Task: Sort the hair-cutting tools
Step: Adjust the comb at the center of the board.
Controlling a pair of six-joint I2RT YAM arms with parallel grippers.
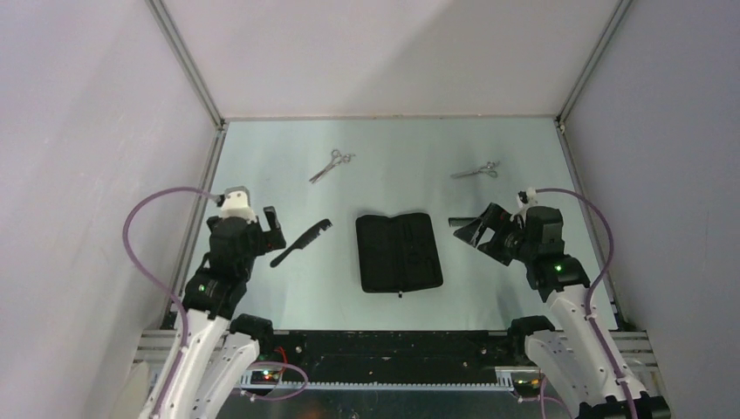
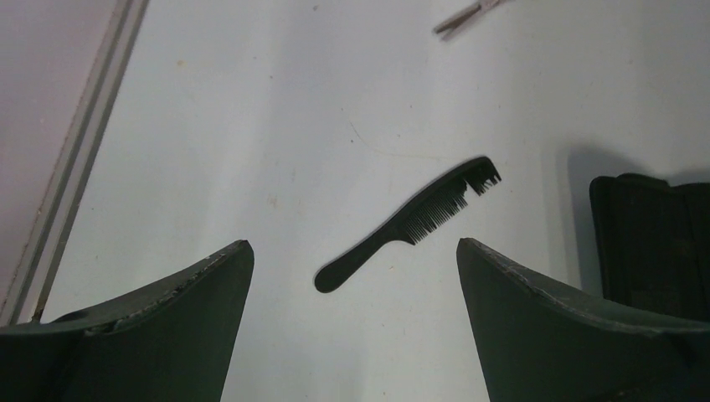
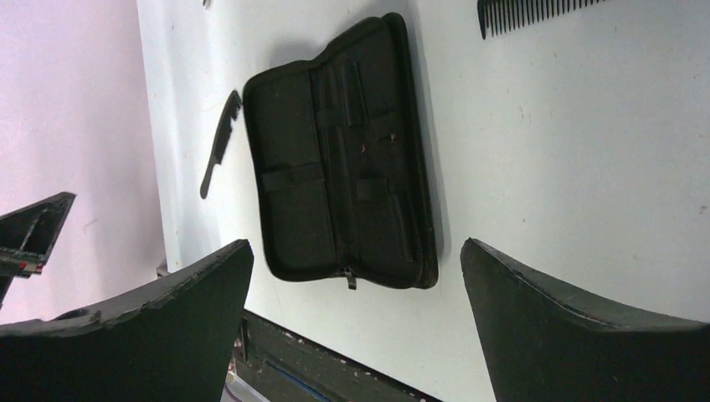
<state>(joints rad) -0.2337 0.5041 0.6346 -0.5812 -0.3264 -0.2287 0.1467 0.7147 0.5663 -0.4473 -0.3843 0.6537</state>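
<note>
Dead centre on the pale table (image 1: 524, 288) lies the black rectangular zip case (image 1: 399, 252), spread open, and its inner pockets look bare as far as the right wrist view shows. So by my reading the sort has hardly begun, because all four tools are out on the surface. Left of the case, near but not touching, the black handled comb (image 2: 414, 219) lies on a slant with its teeth end farther away. Right of the case, near its far corner, lies the straight black flat comb (image 3: 536, 12). Beyond the case and off to the left lie one pair of small silver ring-handled scissors (image 1: 331, 166), and beyond it to the right lies the second silver pair (image 1: 476, 171), both well apart from the case. Over the handled comb hangs the left gripper (image 2: 353, 245), fingers spread wide with nothing between them. To the right of the case, the right gripper (image 3: 356, 244) is also spread wide and carries nothing. Everything is left to do: two combs and two scissors.
</note>
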